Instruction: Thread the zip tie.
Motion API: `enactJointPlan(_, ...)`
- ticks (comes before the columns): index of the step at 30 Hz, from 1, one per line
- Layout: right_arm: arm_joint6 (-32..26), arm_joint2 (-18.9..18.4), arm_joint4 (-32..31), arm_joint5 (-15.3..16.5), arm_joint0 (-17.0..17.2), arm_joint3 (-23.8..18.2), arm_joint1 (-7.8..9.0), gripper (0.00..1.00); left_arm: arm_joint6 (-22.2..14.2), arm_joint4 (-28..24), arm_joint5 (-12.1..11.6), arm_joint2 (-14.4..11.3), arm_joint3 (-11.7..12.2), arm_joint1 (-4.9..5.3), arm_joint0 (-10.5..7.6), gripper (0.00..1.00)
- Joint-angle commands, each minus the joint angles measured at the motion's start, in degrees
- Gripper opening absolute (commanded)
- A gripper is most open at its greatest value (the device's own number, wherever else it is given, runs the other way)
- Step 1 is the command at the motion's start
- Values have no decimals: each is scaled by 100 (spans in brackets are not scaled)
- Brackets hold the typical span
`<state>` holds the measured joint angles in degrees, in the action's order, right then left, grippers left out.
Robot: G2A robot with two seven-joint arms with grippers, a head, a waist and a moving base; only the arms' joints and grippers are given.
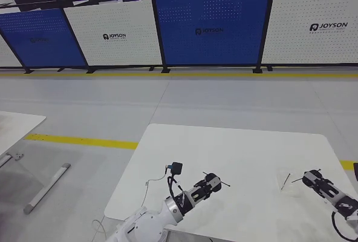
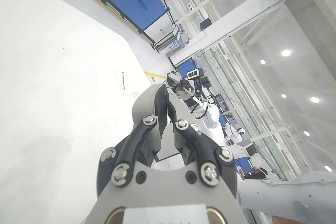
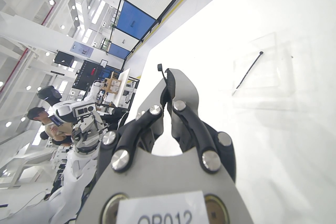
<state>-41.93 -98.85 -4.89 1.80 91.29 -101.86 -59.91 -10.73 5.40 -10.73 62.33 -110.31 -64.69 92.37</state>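
My right gripper (image 1: 314, 176) (image 3: 166, 83) is near the table's front right and is shut on a black zip tie (image 3: 160, 68). The tie's head pokes out past the fingertips. My left gripper (image 1: 212, 180) (image 2: 166, 97) is near the front middle of the table with its pads pressed together. In the top view a thin black zip tie end (image 1: 225, 183) sticks out of it toward the right. A second loose zip tie (image 1: 286, 180) (image 3: 249, 71) (image 2: 122, 80) lies flat in a clear tray (image 3: 283, 51) between the two grippers, closer to the right one.
The white table (image 1: 239, 151) has rounded corners; both arms are over its front edge. A thin cable (image 1: 146, 189) hangs at its front left edge. Another white table (image 1: 9, 130) stands to the far left, across the floor.
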Motion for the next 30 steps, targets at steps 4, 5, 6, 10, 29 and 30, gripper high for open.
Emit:
enactJointPlan(4, 395, 76, 225, 4, 13, 28, -37, 0, 0, 0, 0, 0, 0, 0, 0, 0)
enactJointPlan(5, 678, 143, 180, -61, 36, -7, -57, 0, 0, 0, 0, 0, 0, 0, 0, 0)
enactJointPlan(6, 968, 267, 165, -131, 76, -98, -86, 0, 0, 0, 0, 0, 0, 0, 0, 0)
enactJointPlan(10, 2213, 775, -397, -476, 345, -577, -185, 0, 0, 0, 0, 0, 0, 0, 0, 0)
enactJointPlan(29, 3445, 1506, -1260, -975, 573, -904, -306, 0, 0, 0, 0, 0, 0, 0, 0, 0)
enactJointPlan(30, 3445, 1506, -1260, -975, 573, -904, -306, 0, 0, 0, 0, 0, 0, 0, 0, 0)
